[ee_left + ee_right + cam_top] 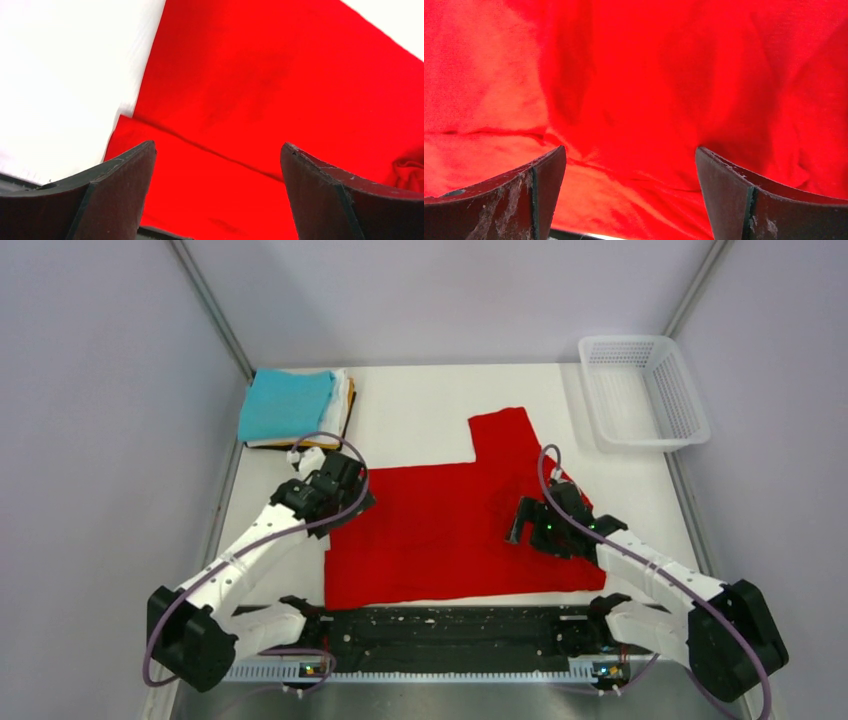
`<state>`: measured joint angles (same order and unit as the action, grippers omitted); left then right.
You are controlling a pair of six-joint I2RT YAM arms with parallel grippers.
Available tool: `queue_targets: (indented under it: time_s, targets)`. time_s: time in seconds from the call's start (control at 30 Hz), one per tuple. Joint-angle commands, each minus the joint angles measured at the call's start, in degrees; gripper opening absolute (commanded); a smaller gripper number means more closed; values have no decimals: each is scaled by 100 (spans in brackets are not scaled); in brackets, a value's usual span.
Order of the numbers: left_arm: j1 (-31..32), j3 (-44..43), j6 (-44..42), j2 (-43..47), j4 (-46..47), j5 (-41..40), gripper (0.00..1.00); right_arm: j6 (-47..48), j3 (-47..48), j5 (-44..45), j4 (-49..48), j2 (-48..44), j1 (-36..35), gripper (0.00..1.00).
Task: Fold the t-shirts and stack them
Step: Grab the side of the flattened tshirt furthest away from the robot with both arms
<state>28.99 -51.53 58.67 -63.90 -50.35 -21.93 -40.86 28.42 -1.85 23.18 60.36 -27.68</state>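
Note:
The red t-shirt (450,520) lies flat in the middle of the table, one sleeve pointing to the far side. It fills most of the left wrist view (260,90) and the right wrist view (639,75). My left gripper (345,502) is open and empty over the shirt's left edge, above a folded layer (200,190). My right gripper (522,525) is open and empty over the shirt's right part, where the cloth is wrinkled. A stack of folded shirts, teal one (287,405) on top, lies at the far left.
A white plastic mesh basket (645,390) stands at the far right corner. The white table (420,405) shows beyond the shirt. A black rail (440,625) runs along the near edge between the arm bases.

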Motion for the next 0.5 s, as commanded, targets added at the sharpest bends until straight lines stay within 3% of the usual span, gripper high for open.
queue_targets:
  time_s: [0.0,0.2,0.33,0.47]
  targets:
    - [-416,-41,-799,-48,952,81,99,-217,-260,920,-209,-179,-48,99]
    - [-1561,38,-1305,-728,1781,1021,99,-796,-783,1326,660,-791,-44,99]
    - [-1851,-254,-1530,-1405,1942,1068,99,-1168,-870,1367,1208,-1246,-45,99]
    - [-1893,-595,-1579,-2127,2007,1007,98,-1219,-832,847,911,-1584,-48,99]
